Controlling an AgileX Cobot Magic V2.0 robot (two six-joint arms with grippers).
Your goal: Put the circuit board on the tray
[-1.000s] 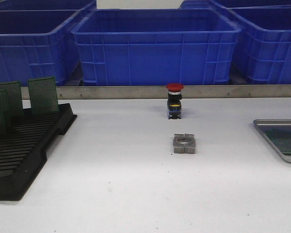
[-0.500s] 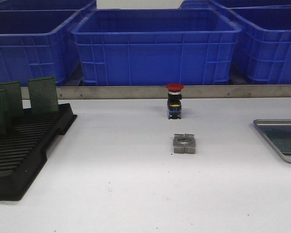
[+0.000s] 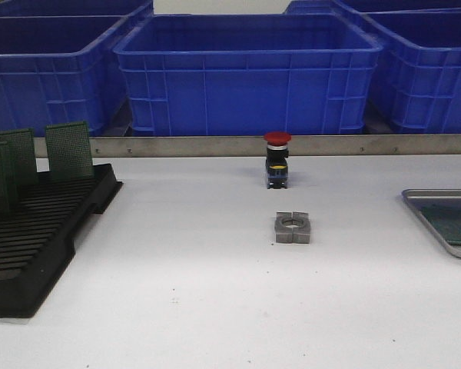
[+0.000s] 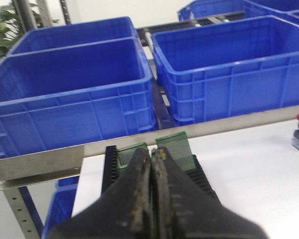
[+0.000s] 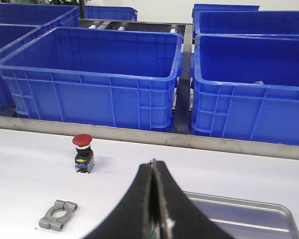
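Because the circuit boards point(image 3: 67, 150) stand upright in the black rack point(image 3: 38, 242) at the worktop's left, each presents an edge for picking, while the tray point(image 3: 446, 221) waits well apart at the right; neither arm shows in the front view. From the left wrist, the left end effector point(image 4: 152, 157) is pinched together, empty, facing the boards. From the right wrist, the right end effector point(image 5: 153, 167) is likewise closed on nothing, above the tray.

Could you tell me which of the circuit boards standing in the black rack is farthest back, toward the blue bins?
The rightmost circuit board, standing alone at the rack's back corner; the other boards stand farther left and nearer the camera.
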